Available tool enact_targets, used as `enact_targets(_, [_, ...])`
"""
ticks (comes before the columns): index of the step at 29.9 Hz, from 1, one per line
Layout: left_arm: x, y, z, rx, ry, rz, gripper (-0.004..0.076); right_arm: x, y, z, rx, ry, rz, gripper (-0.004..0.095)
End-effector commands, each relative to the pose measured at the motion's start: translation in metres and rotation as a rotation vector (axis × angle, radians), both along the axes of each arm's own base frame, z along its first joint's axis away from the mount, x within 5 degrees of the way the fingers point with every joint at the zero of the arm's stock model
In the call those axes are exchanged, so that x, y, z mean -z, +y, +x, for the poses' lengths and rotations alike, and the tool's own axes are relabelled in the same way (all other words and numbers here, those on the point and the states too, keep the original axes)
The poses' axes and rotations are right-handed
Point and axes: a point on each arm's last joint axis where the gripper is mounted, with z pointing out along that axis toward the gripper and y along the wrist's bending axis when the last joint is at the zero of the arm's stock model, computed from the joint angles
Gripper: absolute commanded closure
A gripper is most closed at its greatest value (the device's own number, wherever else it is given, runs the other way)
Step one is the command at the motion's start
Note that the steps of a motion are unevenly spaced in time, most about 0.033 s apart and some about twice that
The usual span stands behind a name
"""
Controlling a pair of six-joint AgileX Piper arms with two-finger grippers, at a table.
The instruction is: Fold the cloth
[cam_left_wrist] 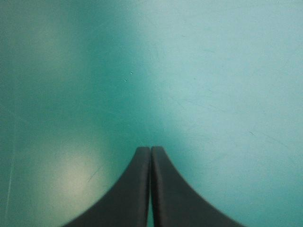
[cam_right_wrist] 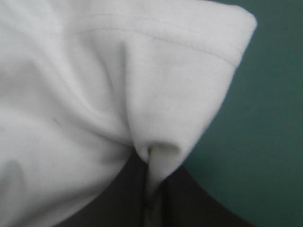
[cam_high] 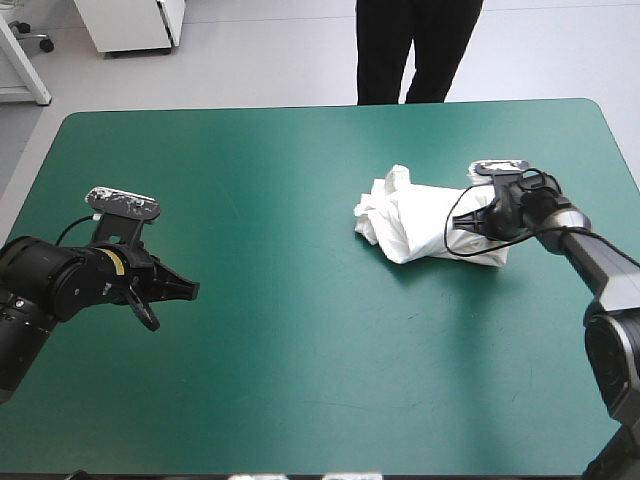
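The white T-shirt (cam_high: 420,222) lies as a crumpled heap on the right half of the teal-green table. My right gripper (cam_high: 470,224) is at the heap's right end, shut on the T-shirt. In the right wrist view a pinch of white cloth (cam_right_wrist: 161,161) is caught between the black fingers (cam_right_wrist: 199,203), and a stitched hem (cam_right_wrist: 189,42) runs ahead of them. My left gripper (cam_high: 188,290) hovers over bare cover at the table's left, far from the T-shirt. In the left wrist view the left gripper (cam_left_wrist: 150,151) is shut, its fingers meeting in one arch with nothing between them.
Bare teal-green cover (cam_high: 300,330) stretches across the table's middle and front. The table's far edge (cam_high: 320,108) runs near the top of the high view.
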Motion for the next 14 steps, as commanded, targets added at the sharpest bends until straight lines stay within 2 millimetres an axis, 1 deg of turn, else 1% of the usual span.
enact_targets(1, [-0.013,0.0,-0.001,0.009,-0.084,-0.026,0.0724,-0.034,-0.033,-0.008,0.043,-0.099,-0.038,0.0925])
enact_targets(4, [-0.013,0.0,-0.001,0.009,-0.084,-0.026,0.0724,-0.032,-0.06,-0.013,0.117,-0.084,-0.046,0.0925])
enact_targets(7, [-0.013,0.0,-0.001,0.009,-0.084,-0.026,0.0724,-0.024,-0.083,-0.023,0.18,-0.053,-0.047,0.0925])
enact_targets(10, [-0.013,0.001,-0.001,0.009,-0.085,-0.024,0.0724,-0.017,-0.101,-0.032,0.217,-0.027,-0.074,0.0925])
enact_targets(14, [-0.013,0.001,-0.001,0.009,-0.085,-0.024,0.0724,-0.016,-0.122,-0.039,0.274,-0.02,-0.088,0.0925])
